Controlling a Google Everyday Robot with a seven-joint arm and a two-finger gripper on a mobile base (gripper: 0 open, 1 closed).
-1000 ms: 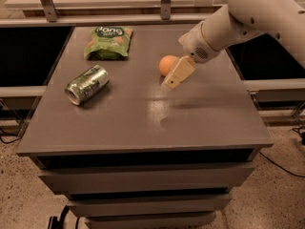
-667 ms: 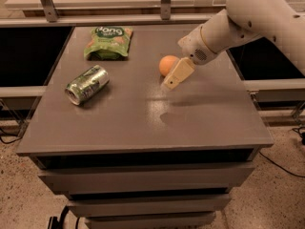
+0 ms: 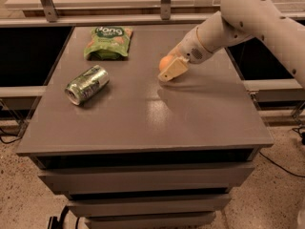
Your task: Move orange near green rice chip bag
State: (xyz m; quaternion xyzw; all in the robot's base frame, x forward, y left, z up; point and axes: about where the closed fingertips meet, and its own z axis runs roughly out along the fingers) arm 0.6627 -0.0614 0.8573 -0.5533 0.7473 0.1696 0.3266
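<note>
Gripper [image 3: 172, 69]: low over the grey table top [image 3: 143, 123], right of centre and toward the far half, on the end of a white arm [image 3: 248, 18] reaching in from the upper right. Beige tip angled down and to the left, at or just above the surface. Spread or pinching: cannot tell from this view.

Orange [image 3: 165, 61]: right against the far-left side of the gripper, partly hidden behind the beige tip. Only its upper left part shows. Resting on the table.

Green rice chip bag [image 3: 108, 42]: flat on the table at the far edge, left of centre, white lettering toward the far side. Well apart from the orange, to its left and a little farther back, with bare table top between them.

Green-and-silver drink can [image 3: 87, 84]: on its side at the left of the table, nearer than the bag, one end facing near-left. Well apart from orange and gripper.

Below the table top: stacked grey drawer fronts [image 3: 138, 180]. Speckled floor [image 3: 281, 185] around the base, with a dark cable at the right.
</note>
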